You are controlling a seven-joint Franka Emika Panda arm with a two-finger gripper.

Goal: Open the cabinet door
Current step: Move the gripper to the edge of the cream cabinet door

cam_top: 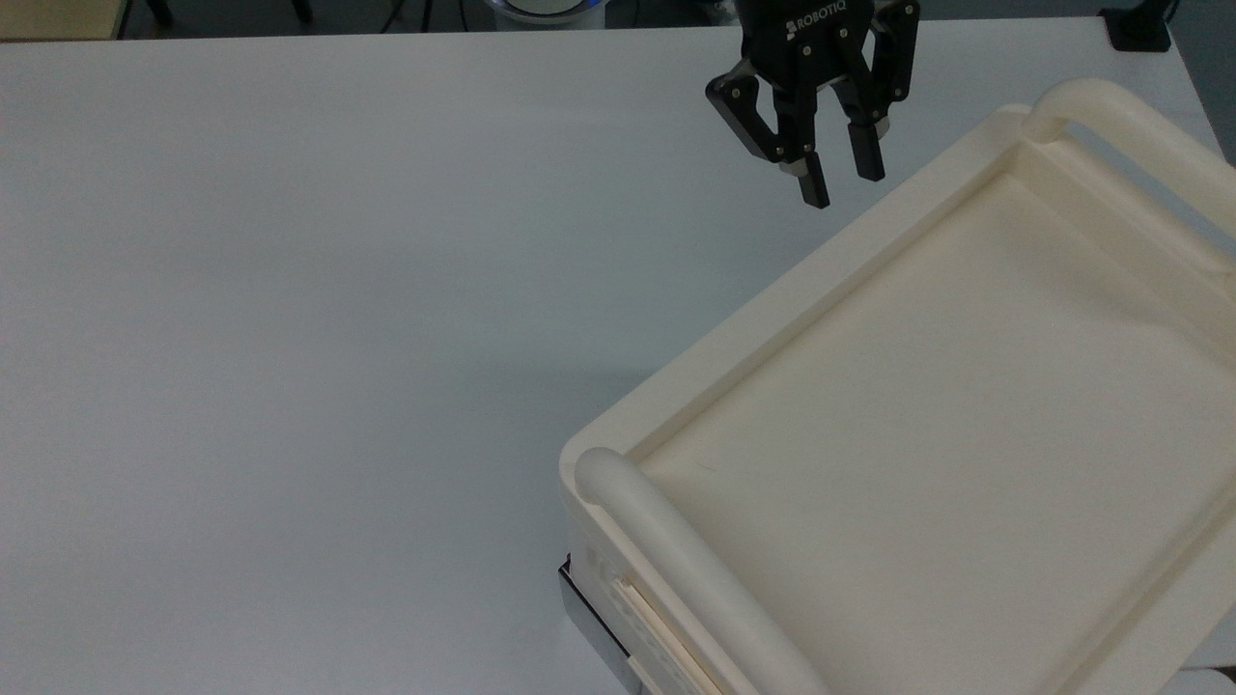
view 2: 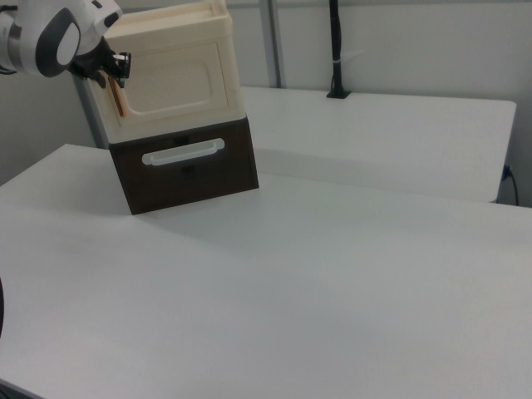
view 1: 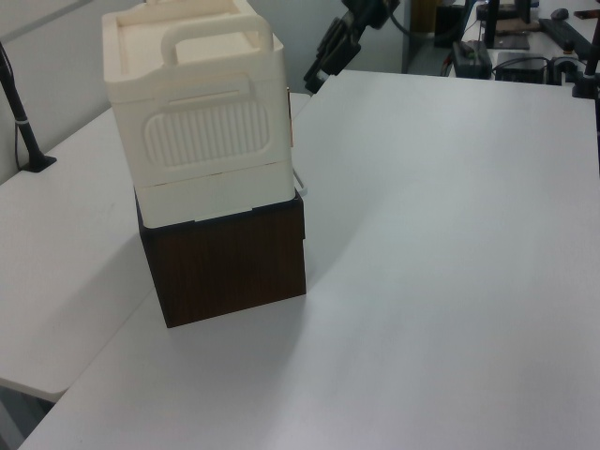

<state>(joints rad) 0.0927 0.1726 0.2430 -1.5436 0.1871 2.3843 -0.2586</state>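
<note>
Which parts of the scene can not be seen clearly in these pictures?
- Cabinet door: the copper handle is partly behind the arm in the right view.
- Cabinet: cut off by the top view's right and bottom edges.
- Gripper: open in the top view; in the left view its distance from the cabinet is unclear.
</note>
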